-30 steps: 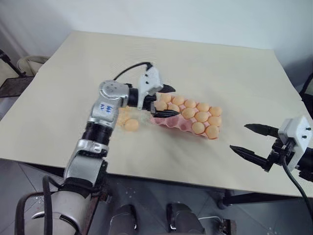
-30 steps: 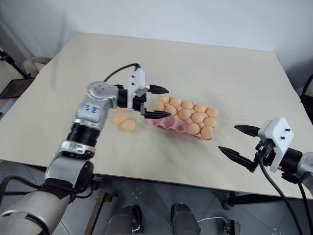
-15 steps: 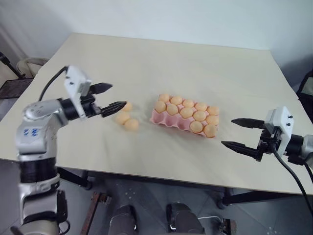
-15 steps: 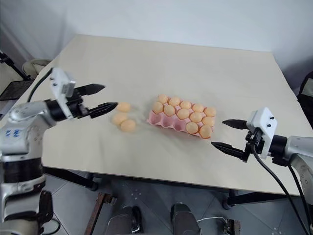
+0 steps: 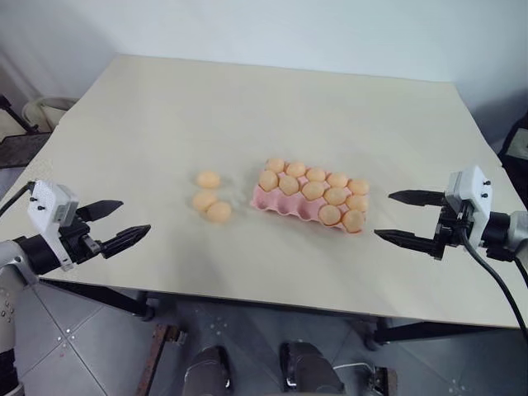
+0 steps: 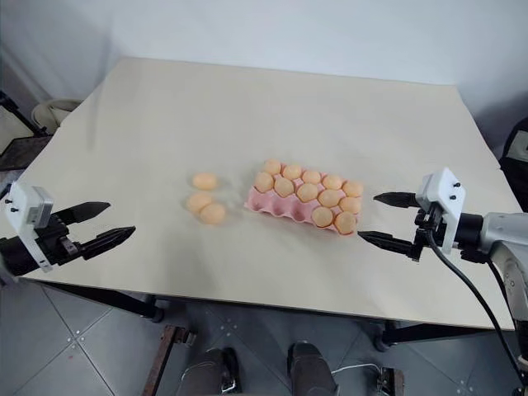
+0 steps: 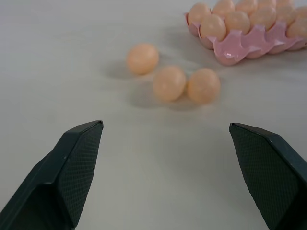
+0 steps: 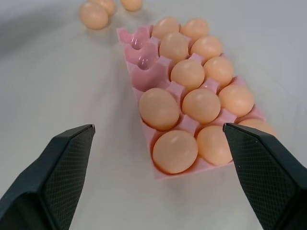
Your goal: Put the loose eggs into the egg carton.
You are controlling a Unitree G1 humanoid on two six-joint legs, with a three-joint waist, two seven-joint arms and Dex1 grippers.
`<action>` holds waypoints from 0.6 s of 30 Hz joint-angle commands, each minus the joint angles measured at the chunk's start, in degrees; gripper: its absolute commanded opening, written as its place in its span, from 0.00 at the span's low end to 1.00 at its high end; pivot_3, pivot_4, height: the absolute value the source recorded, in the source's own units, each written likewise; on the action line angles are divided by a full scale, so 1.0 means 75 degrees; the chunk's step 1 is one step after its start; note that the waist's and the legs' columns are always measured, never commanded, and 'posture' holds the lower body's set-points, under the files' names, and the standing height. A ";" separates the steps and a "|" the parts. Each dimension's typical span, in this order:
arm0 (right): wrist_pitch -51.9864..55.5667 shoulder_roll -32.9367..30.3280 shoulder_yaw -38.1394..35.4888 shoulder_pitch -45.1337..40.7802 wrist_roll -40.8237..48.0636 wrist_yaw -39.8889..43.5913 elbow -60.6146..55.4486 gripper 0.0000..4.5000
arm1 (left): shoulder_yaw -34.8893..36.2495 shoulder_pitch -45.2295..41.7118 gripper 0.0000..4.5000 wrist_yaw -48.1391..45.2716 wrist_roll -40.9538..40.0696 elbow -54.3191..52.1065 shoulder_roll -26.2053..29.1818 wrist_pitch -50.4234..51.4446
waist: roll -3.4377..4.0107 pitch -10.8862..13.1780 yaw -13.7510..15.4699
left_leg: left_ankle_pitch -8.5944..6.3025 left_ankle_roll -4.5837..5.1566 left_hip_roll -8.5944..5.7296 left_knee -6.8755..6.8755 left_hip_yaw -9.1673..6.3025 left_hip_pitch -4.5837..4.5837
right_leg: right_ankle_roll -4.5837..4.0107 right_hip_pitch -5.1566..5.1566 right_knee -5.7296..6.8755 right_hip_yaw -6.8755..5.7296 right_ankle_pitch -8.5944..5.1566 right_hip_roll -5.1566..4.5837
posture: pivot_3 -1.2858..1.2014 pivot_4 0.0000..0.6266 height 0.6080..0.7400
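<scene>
Left pincer (image 5: 114,223) withdrawn from the egg carton (image 5: 280,203), wide open, empty.
Three loose eggs (image 5: 207,191) now lie well ahead of it on the tabletop (image 5: 247,107), uncollected; right pincer (image 5: 406,218) spread, empty, just beside carton's near end.

- The left gripper (image 5: 114,223) hovers well to the left of the egg carton (image 5: 285,206), its two fingers spread wide, empty.
- The right gripper (image 5: 404,217) is just right of the carton, fingers apart, empty.
</scene>
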 commanded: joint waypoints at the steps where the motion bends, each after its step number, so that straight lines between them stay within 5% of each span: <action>1: -0.0121 -0.0073 0.0062 -0.0178 -0.0046 0.0092 -0.0004 1.00 | -0.0390 -0.0176 1.00 0.0201 0.0038 0.0036 -0.0039 -0.0446 | 0.0000 0.0000 0.0009 | 0.0000 0.0000 0.0001 -0.0001 -0.0003 -0.0002 | -0.0008 0.0000 -0.0001 0.0001 -0.0004 0.0000 | 0.52 0.24 1.00; 18: 0.0101 -0.0141 -0.0391 0.0488 0.0158 -0.0158 -0.0659 1.00 | -0.3293 -0.3392 1.00 0.0376 0.1598 0.4611 -0.1363 -0.3855 | 0.0000 0.0000 0.0019 | 0.0023 0.0039 -0.0013 0.0007 0.0010 -0.0009 | 0.0018 0.0001 -0.0013 -0.0006 0.0010 -0.0007 | 0.52 0.24 1.00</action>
